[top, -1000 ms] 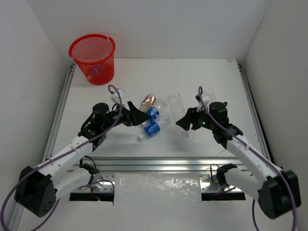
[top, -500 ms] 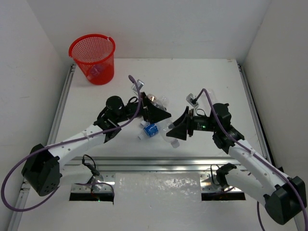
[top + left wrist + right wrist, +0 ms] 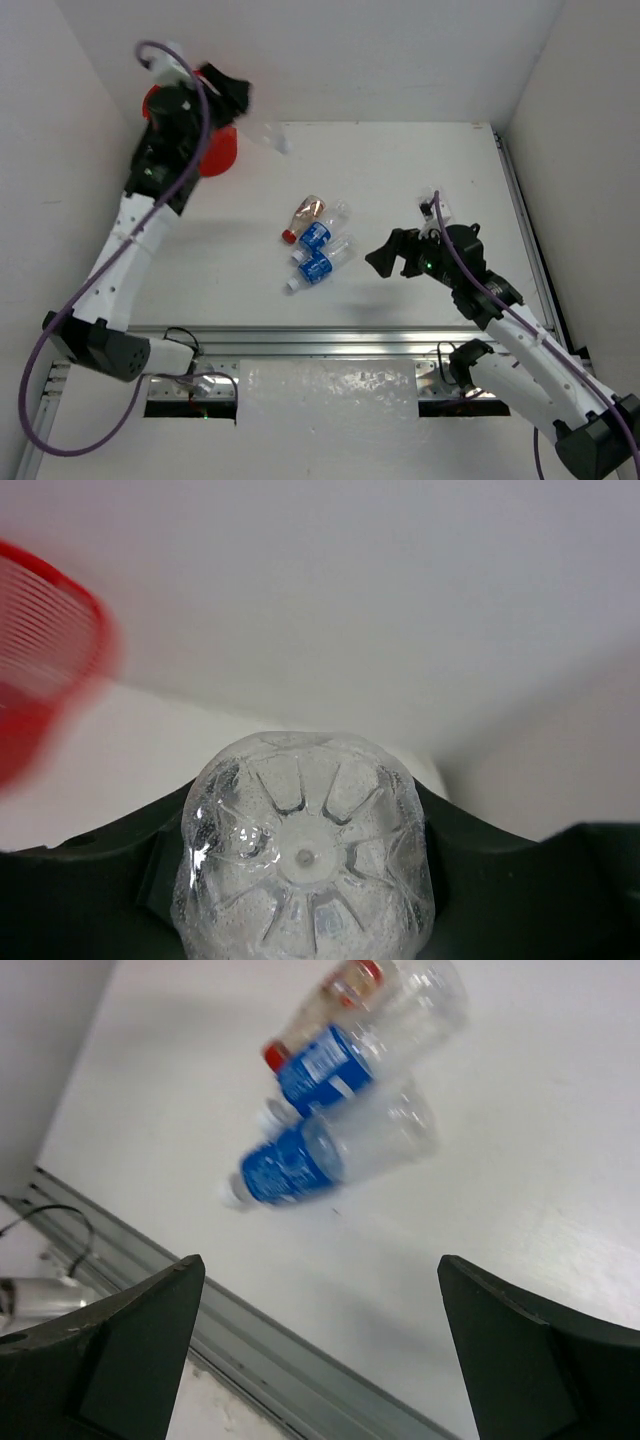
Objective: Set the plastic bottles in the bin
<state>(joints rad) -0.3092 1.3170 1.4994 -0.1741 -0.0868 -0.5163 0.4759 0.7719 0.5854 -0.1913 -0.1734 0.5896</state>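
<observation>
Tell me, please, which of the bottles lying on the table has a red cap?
The orange-labelled bottle, rearmost of the three mid-table. The middle bottle and the nearest bottle have blue labels and white caps.

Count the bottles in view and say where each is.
5. A clear bottle in the left jaws near the bin; three clustered mid-table: a red-capped bottle and two blue-labelled bottles; another clear one at the right of the table, partly behind the right gripper. The bin may hide more.

the left arm [image 3: 128, 235] is stretched up toward 11 o'clock, left fingers [image 3: 90, 900] clamped on a clear bottle [image 3: 305, 860]; the right arm [image 3: 520, 335] is held low at 4 o'clock, right fingers [image 3: 110, 1350] spread wide.
</observation>
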